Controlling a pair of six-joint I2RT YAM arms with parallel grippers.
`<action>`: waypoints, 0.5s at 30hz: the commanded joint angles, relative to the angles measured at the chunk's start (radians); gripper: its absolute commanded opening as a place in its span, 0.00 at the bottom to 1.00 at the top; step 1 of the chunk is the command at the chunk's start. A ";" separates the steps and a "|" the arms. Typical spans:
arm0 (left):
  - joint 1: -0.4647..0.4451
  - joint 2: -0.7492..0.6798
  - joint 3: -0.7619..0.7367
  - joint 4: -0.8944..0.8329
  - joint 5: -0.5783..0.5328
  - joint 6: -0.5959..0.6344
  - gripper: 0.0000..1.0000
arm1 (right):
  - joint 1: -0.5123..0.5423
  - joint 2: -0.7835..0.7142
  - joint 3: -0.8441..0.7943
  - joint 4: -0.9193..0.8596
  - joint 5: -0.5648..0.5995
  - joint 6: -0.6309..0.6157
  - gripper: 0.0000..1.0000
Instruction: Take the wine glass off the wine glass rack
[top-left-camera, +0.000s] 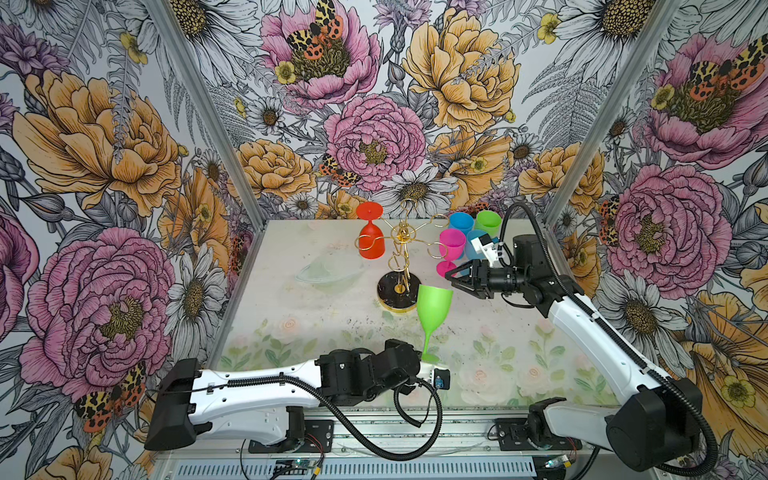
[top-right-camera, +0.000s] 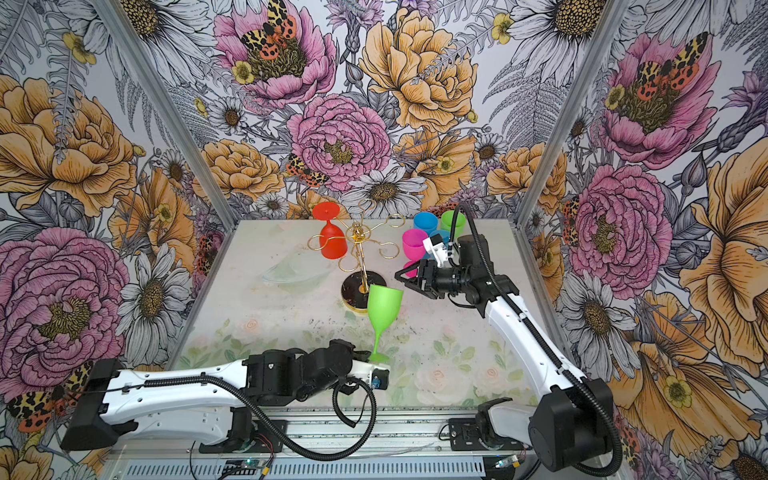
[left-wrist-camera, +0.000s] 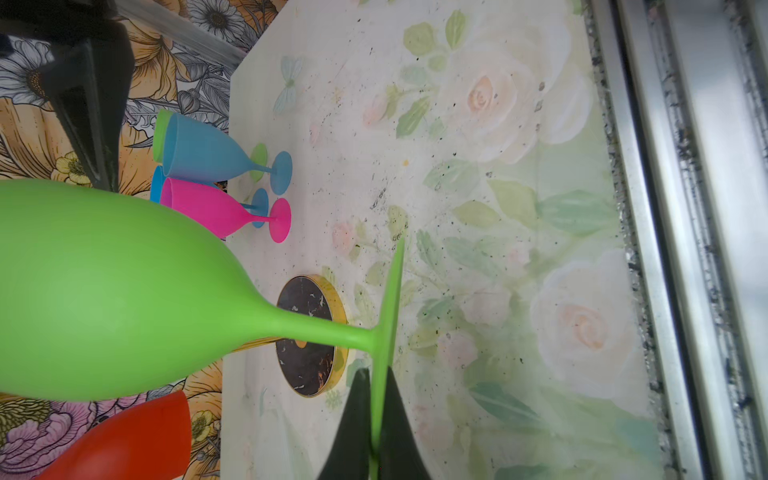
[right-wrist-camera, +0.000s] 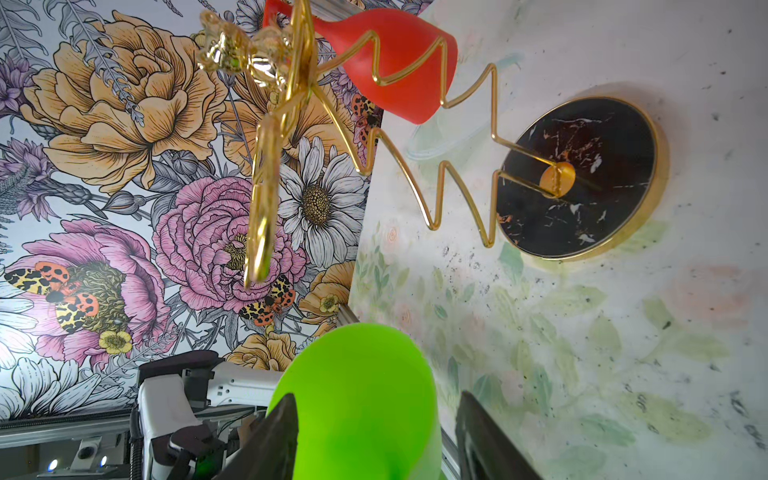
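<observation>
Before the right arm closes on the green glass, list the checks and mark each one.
1. The left pincer shut on the green wine glass by its foot: ok.
2. Glass off the wine glass rack hooks: ok.
3. The right pincer open around the bowl: ok.
4. Both its fingers touching the bowl: not ok, one stands apart.
5. The red glass hanging on the rack: ok.

Wine glass rack (top-left-camera: 392, 291): gold wire; black white-veined base, gold rim
Front wine glass (top-left-camera: 434, 305): lime green
Hanging wine glass (top-left-camera: 371, 243): red
Back wine glasses (top-left-camera: 452, 245): pink, blue, green
Worktop (top-left-camera: 316, 316): pale, faded roses, green leaves
Walls (top-left-camera: 104, 166): pink, orange flowers; spotted moths
</observation>
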 joint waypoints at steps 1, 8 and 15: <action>-0.011 0.005 -0.020 0.011 -0.119 0.078 0.00 | -0.003 0.017 0.024 -0.046 -0.022 -0.053 0.58; -0.014 0.013 -0.025 0.014 -0.188 0.142 0.00 | 0.003 0.027 0.023 -0.125 -0.014 -0.118 0.55; -0.014 0.018 -0.059 0.029 -0.259 0.270 0.00 | 0.015 0.033 0.020 -0.180 -0.023 -0.169 0.47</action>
